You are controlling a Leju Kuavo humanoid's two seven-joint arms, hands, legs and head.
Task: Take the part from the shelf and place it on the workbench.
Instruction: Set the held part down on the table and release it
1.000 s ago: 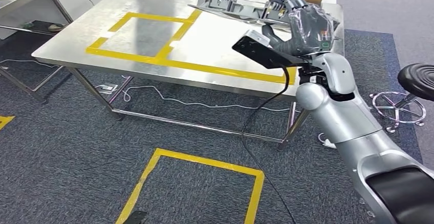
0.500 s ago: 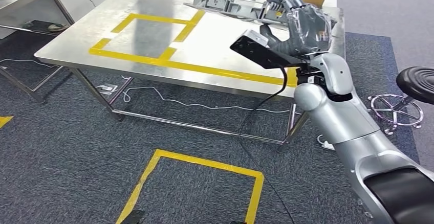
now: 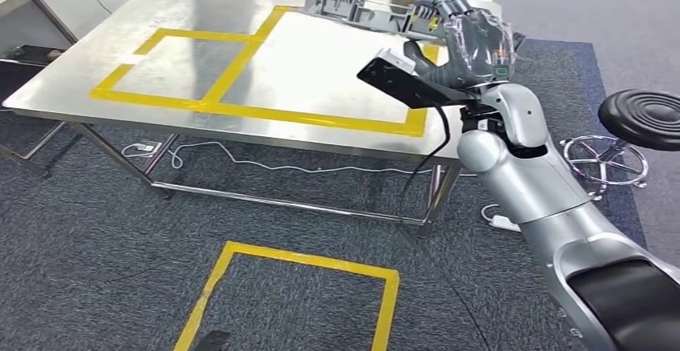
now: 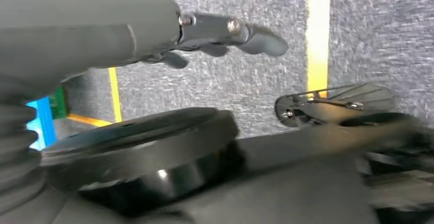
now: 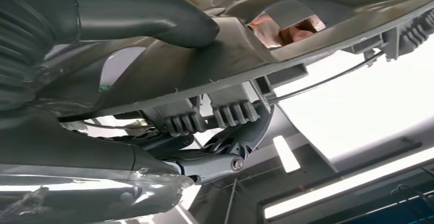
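The right hand [image 3: 469,42] is gripping the part [image 3: 361,6] by its near end, in the upper right of the head view, fingers wrapped over the top of it. In the right wrist view the thumb is pressing on one face of the grey moulded piece [image 5: 286,45] while darker fingers are curling under the ribbed side, so the grip is looking firm.

The part is a long, flat grey piece, and its long axis is running from the hand up and leftward in the frame, out over the far right portion of the steel surface [image 3: 160,102]. It is sitting above the surface, not resting on it; I cannot tell how much air is left beneath it. The free end is reaching toward the yellow tape outline [image 3: 240,50], and the held end is hanging near the surface's right edge.

Judging by this, the placing is calling for the right arm to lower the part roughly along the line it is already lying on.

The left hand [image 4: 225,32] is hanging low over the carpet, fingers extended and holding nothing.
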